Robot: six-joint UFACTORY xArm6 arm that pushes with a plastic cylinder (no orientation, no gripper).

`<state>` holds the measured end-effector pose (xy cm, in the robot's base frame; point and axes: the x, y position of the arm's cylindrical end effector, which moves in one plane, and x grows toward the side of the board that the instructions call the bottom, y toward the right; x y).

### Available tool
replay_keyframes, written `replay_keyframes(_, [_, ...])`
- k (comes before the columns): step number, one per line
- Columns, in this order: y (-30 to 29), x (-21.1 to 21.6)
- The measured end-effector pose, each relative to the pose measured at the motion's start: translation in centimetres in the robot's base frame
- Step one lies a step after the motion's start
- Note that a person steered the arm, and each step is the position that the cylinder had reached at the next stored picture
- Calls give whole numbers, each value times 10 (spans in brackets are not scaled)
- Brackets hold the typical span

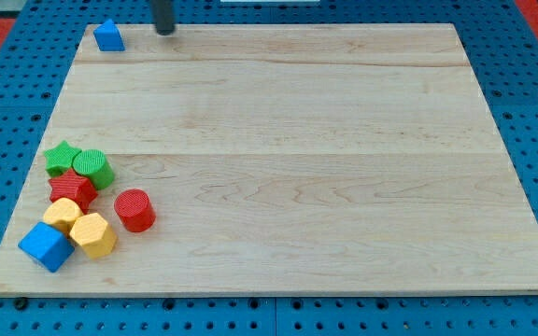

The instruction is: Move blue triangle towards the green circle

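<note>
While the blue triangle [108, 36] sits at the desk's [297, 140] top-left corner, the green circle [92, 168] lies well apart from it, near the left edge, touching the green star [62, 158] and just above the red star [72, 189]. My tip [164, 31] rests at the top edge, near the triangle's right side and not touching it. No claw is fitted; nothing is held. Risk: a push from this side would drive the triangle leftward off the desk. An over-long push downward would scatter the cluster around the circle.
</note>
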<state>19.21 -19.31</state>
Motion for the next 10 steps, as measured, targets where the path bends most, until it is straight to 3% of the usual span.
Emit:
replay_keyframes(2, [-71, 0])
replay_keyframes(3, [-80, 15])
replay_keyframes(6, [1, 73])
replay_keyframes(10, [66, 207])
